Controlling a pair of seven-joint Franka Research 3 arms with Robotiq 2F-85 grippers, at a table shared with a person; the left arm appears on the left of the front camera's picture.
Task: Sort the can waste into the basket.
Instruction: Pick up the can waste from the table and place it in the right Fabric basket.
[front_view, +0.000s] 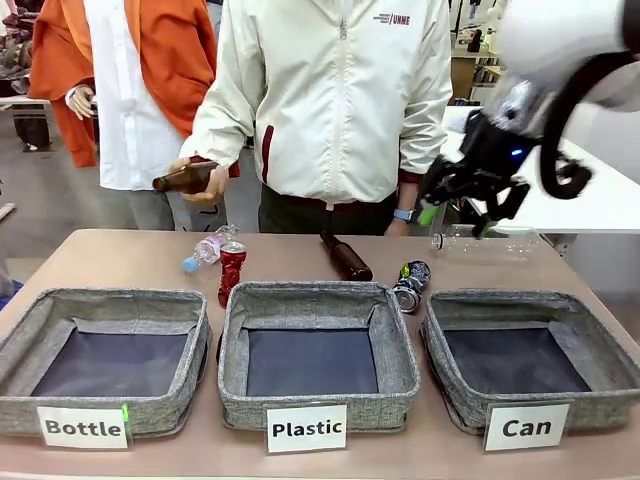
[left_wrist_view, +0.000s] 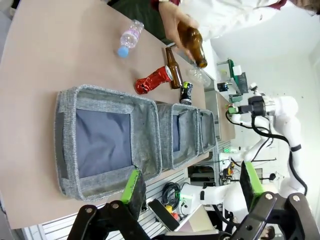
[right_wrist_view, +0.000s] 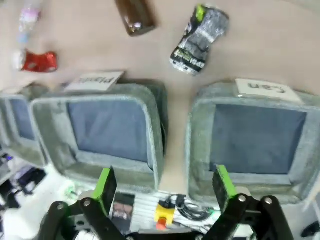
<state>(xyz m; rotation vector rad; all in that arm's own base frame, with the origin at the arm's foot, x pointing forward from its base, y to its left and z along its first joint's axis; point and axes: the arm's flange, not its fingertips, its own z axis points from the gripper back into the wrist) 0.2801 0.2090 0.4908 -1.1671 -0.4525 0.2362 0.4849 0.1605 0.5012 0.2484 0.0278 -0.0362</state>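
Observation:
A crushed red can (front_view: 232, 270) stands just behind the gap between the Bottle and Plastic baskets. A crushed dark can (front_view: 410, 285) with green print lies behind the gap between the Plastic basket and the Can basket (front_view: 520, 299). My right gripper (front_view: 440, 200) hangs blurred in the air above the table's far right. In the right wrist view that gripper (right_wrist_view: 163, 187) is open and holds nothing, with the dark can (right_wrist_view: 199, 40), the red can (right_wrist_view: 37, 61) and the Can basket (right_wrist_view: 200, 130) below it. My left gripper (left_wrist_view: 192, 185) is open, off the table's left end.
The person holds a brown bottle (front_view: 190, 178) over the table's far left. Another brown bottle (front_view: 346, 256) lies mid-table, a small plastic bottle (front_view: 208, 246) near the red can, a clear one (front_view: 485, 240) at far right. Bottle (front_view: 100, 298) and Plastic (front_view: 300, 292) baskets line the front.

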